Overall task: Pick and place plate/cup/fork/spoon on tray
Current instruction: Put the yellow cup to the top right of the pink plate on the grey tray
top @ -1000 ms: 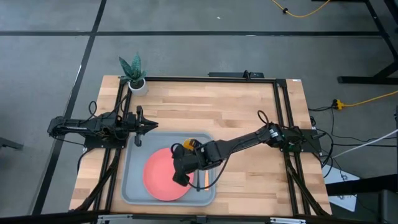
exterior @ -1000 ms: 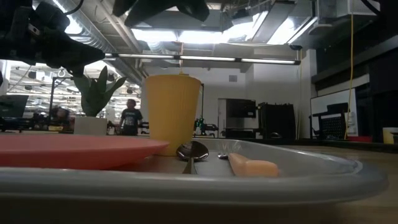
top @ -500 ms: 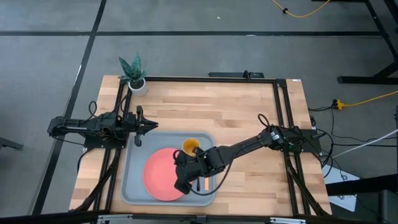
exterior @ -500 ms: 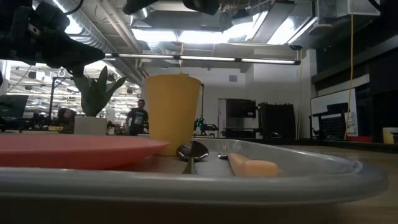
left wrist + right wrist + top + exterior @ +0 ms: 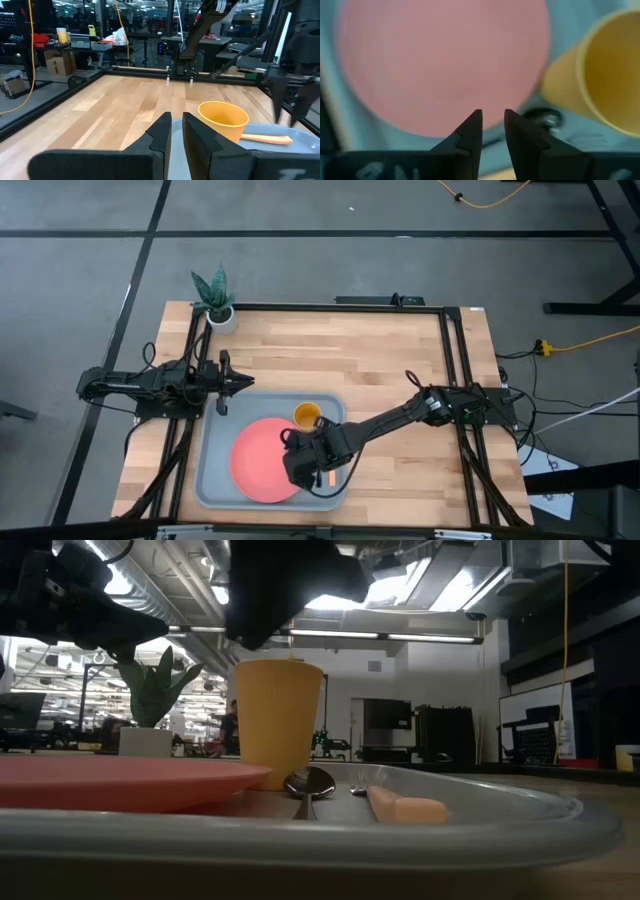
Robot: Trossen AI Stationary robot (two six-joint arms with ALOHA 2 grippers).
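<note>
The grey-blue tray (image 5: pixel 212 480) lies at the table's near edge. On it are the coral-pink plate (image 5: pixel 258 462), the yellow-orange cup (image 5: pixel 307 417) standing upright by the tray's far rim, the dark spoon (image 5: pixel 308 783) and the orange-handled fork (image 5: pixel 405 807), both lying flat beside the plate. My right gripper (image 5: pixel 293 472) hovers over the plate's right edge, partly open and empty; its wrist view looks down on the plate (image 5: pixel 440 65), cup (image 5: pixel 600 80) and spoon bowl (image 5: pixel 545 118). My left gripper (image 5: pixel 247 383) waits, slightly open, just beyond the tray's far left corner.
A white pot with a green plant (image 5: pixel 215 305) stands at the table's far left corner. Bare wood (image 5: pixel 340 350) stretches beyond the tray and to its right. Black frame rails (image 5: pixel 455 380) run along the table's sides. A person shows far off in the room behind.
My right gripper has moved toward the table's near edge over the tray, uncovering the cup, and now looms larger in the low view. Plate, cup, spoon and fork have stayed where they were.
</note>
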